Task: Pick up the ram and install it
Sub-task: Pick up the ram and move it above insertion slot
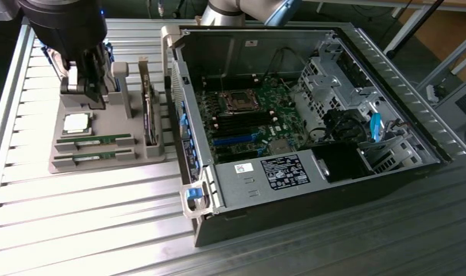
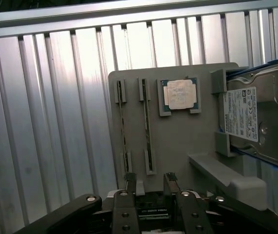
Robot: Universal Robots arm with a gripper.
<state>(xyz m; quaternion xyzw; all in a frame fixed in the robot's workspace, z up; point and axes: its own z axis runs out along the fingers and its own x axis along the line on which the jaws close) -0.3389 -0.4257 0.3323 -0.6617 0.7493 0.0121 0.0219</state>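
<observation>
The ram (image 1: 95, 138) (image 2: 147, 127) was a thin green stick standing on edge in a gray tray (image 1: 145, 154) at the exterior view's left, its twin (image 1: 95, 155) (image 2: 123, 131) parallel just beside it.

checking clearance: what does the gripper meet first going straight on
The gripper would probably meet the gray tray first, beside the ends of the two ram sticks; depth is unclear.

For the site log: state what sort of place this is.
Probably a robot workcell for computer assembly, in a lab or workshop. An open computer case with its motherboard exposed sits on a ribbed aluminium table, beside a grey fixture tray holding ram sticks and a CPU.
</observation>
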